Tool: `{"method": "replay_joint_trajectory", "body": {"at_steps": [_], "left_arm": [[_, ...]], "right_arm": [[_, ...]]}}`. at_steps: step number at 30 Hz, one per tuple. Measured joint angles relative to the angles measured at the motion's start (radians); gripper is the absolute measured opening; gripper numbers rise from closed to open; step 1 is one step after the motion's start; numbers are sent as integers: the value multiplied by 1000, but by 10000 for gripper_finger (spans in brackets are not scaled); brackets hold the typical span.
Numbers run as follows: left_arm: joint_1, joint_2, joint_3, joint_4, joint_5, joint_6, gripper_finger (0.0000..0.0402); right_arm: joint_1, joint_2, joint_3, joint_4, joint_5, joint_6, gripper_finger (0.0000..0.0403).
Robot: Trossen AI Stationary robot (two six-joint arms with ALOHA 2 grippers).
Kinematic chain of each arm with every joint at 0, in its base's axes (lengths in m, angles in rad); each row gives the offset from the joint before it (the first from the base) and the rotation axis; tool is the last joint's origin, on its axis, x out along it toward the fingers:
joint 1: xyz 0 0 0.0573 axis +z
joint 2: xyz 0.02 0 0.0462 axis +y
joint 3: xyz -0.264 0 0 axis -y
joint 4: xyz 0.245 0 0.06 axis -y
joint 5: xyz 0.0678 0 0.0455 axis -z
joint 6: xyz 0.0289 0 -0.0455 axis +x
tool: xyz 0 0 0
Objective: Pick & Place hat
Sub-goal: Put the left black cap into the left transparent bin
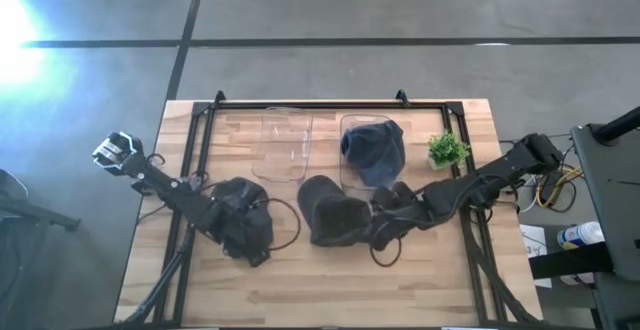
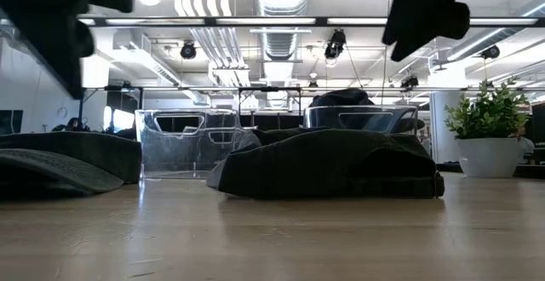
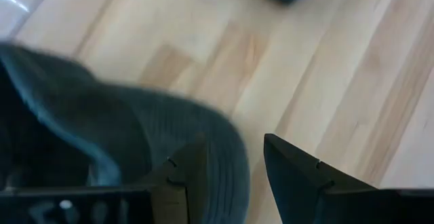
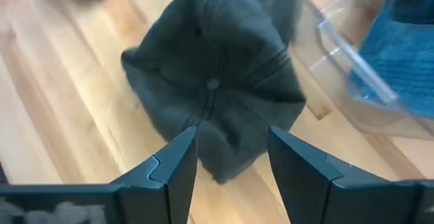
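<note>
Two dark grey caps lie on the wooden table. One sits mid-table (image 1: 330, 210) (image 2: 328, 166), crown up, its top button showing in the right wrist view (image 4: 213, 81). The other lies to its left (image 1: 245, 220) (image 2: 60, 162) (image 3: 102, 136). My right gripper (image 1: 385, 220) (image 4: 230, 159) hangs open above the middle cap's right side, and in the low view (image 2: 426, 8) it is well clear of the cap. My left gripper (image 1: 250, 235) (image 3: 230, 170) is open above the left cap's brim edge and touches nothing. A blue hat (image 1: 372, 150) (image 4: 400, 47) fills the right clear bin.
Two clear plastic bins stand side by side at the table's far middle, the left one (image 1: 285, 145) (image 2: 187, 140) without a hat and the right one (image 1: 345, 175) (image 2: 366, 115) holding the blue hat. A small potted plant (image 1: 447, 148) (image 2: 490, 119) stands right of them. Bare wood lies along the near edge.
</note>
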Motion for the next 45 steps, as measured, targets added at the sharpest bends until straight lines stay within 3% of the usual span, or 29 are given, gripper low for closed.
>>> {"method": "replay_joint_trajectory", "body": {"at_steps": [6,12,16,21,25,30,34,39,41,45], "left_arm": [[-77,0,0,-35,11,-168,138],[-88,1,0,64,1,-284,138],[-95,1,23,-95,-17,-397,134],[-92,1,31,-366,-68,-574,120],[-86,1,0,-397,-75,-608,117],[-81,2,-80,-187,-88,-521,117],[-70,5,-206,88,-108,-482,117],[-69,26,-355,538,-144,-540,117],[-69,40,-386,708,-192,-544,117],[-66,60,-407,1032,-383,-475,117]], "right_arm": [[28,-4,-36,0,-61,-41,170],[68,-26,-129,12,-140,-18,165],[106,-33,-185,67,-154,35,159],[152,-34,-274,276,-160,148,153],[180,-33,-364,515,-152,223,153],[196,5,-418,702,-139,276,155],[207,59,-408,786,-134,322,155],[229,140,-328,812,-122,379,155],[235,174,-294,810,-122,376,155],[245,234,-231,810,-122,378,155]]}}
